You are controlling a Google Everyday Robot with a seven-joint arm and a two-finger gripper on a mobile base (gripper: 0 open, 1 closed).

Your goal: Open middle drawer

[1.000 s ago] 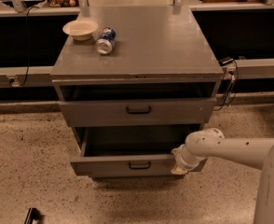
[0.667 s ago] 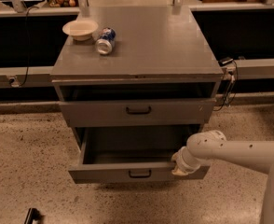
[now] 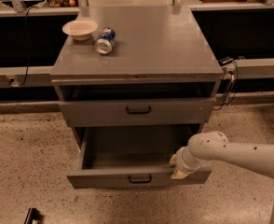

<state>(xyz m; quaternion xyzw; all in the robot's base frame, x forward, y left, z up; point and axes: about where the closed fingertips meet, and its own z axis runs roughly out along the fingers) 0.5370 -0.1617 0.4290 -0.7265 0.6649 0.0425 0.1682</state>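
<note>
The middle drawer [image 3: 104,177] is a grey metal drawer with a low front panel and a small black centre handle [image 3: 140,178]. It stands pulled well out of the cabinet [image 3: 141,45], and its inside looks bare. My gripper [image 3: 176,167] sits at the top rim of the drawer's front panel, right of the handle. One fingertip is inside the drawer and the other is in front of the panel, open across that rim. Above it, the taller-fronted drawer [image 3: 90,112] with the wider handle is pushed in. The lowest drawer is hidden under the open one.
A cream bowl [image 3: 80,29] and a tipped blue can [image 3: 105,40] lie on the cabinet top at the back left. A cable and plug [image 3: 226,78] hang at the cabinet's right side. Speckled floor surrounds the cabinet, with a small dark object [image 3: 31,215] at lower left.
The middle drawer has slid further out toward the camera, and my gripper has moved with it on the front rim. The bowl, can and upper drawer have not moved.
</note>
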